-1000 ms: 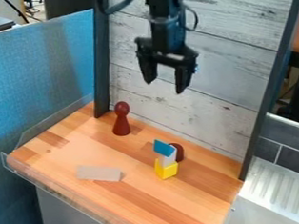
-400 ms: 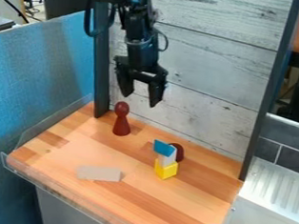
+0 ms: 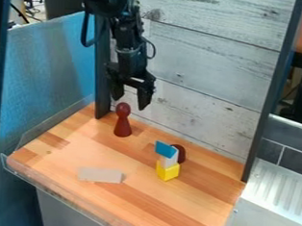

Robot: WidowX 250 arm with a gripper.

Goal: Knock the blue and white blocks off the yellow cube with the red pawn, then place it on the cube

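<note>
The hand (image 3: 130, 103) hangs over the back left part of the table (image 3: 145, 203), its two fingers apart with nothing between them. Nearest to it is the pawn (image 3: 123, 123), dark red and upright, just below the fingertips in the view, near the back edge, in front of the wooden wall (image 3: 201, 74). To the right of the pawn is a small stack: a yellow block (image 3: 167, 171) at the bottom, a white block (image 3: 169, 161) on it, and a blue block (image 3: 165, 149) tilted at the top. A dark red, rounded piece (image 3: 179, 154) shows partly behind the stack. A flat beige block (image 3: 99, 175) lies well in front of the pawn, to the left of the stack.
</note>
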